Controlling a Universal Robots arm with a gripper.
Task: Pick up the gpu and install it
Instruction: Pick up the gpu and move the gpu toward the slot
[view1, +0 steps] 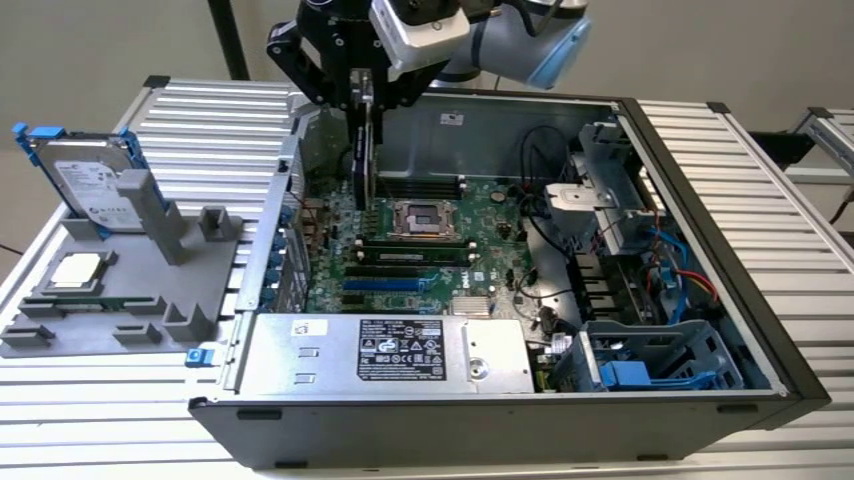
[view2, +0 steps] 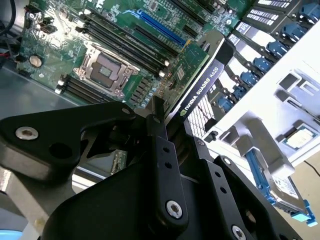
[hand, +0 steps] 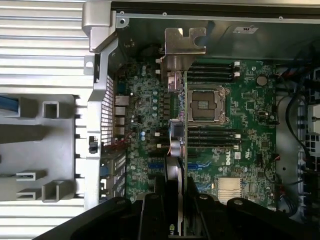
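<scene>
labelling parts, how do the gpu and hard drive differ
Shape: the gpu is a thin card, the hard drive a silver box with a blue frame. Place: the gpu is held edge-on by the hand over the motherboard, the hard drive leans on the grey tray. Both rectangular.

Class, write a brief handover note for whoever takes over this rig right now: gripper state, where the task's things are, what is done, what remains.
Gripper: shut on the gpu, a thin green circuit card with silver bracket.
It hangs on edge over the green motherboard of the open dark grey computer case.
Done: pickup.
Left: not yet seated in a slot.
</scene>
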